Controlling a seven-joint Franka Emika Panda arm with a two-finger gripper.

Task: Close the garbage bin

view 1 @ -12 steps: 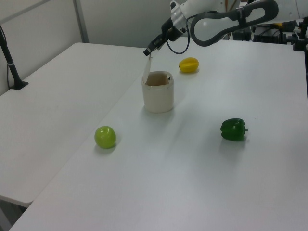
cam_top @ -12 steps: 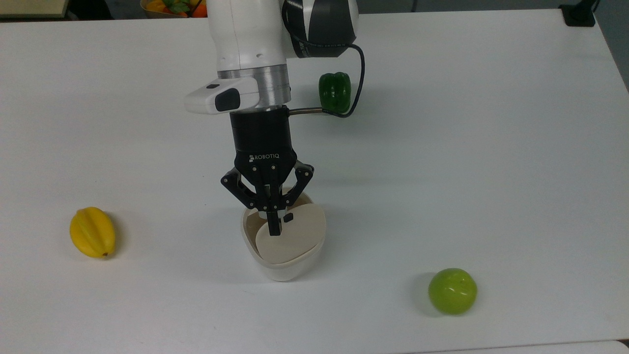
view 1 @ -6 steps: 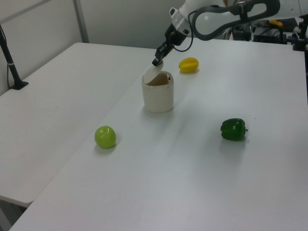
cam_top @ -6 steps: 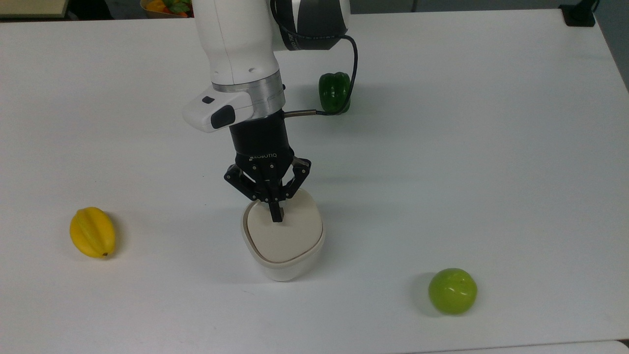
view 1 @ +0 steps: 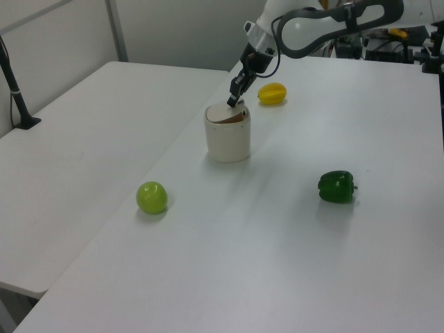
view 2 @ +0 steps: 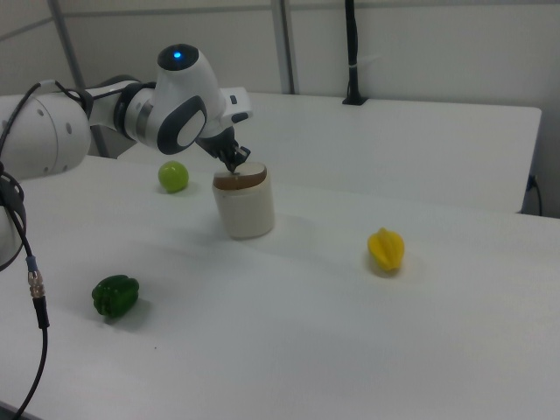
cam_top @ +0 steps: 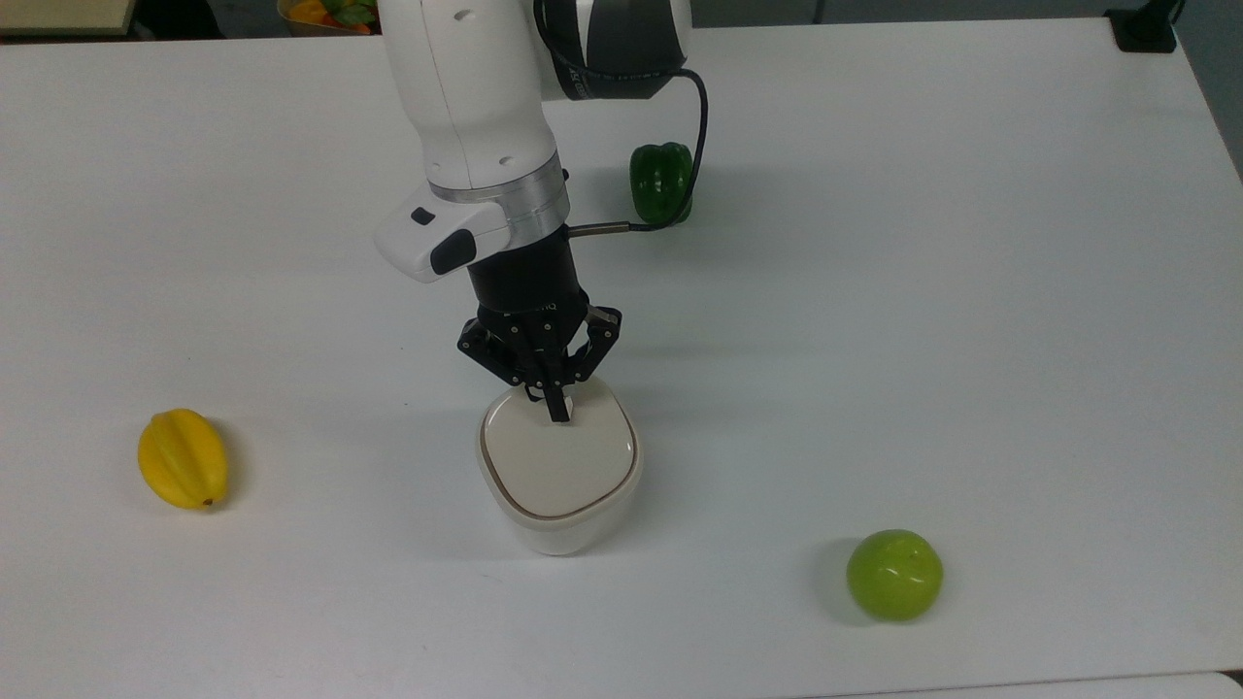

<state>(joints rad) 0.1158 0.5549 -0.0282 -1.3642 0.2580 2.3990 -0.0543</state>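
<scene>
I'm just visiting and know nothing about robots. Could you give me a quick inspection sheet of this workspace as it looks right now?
Surface: white table, clean.
Job's things: garbage bin near the front middle in the top view; its lid lies almost flat on the rim, in the left view slightly raised on one side.
Clutter: yellow star fruit, green apple, green bell pepper, all apart from the bin.
Grippers: pincer shut, tips gripping the small tab near the lid's back edge.
Cables: black cable looping from the arm's wrist.
Surroundings: fruit bowl beyond the table's far edge; black post in the right view.
</scene>
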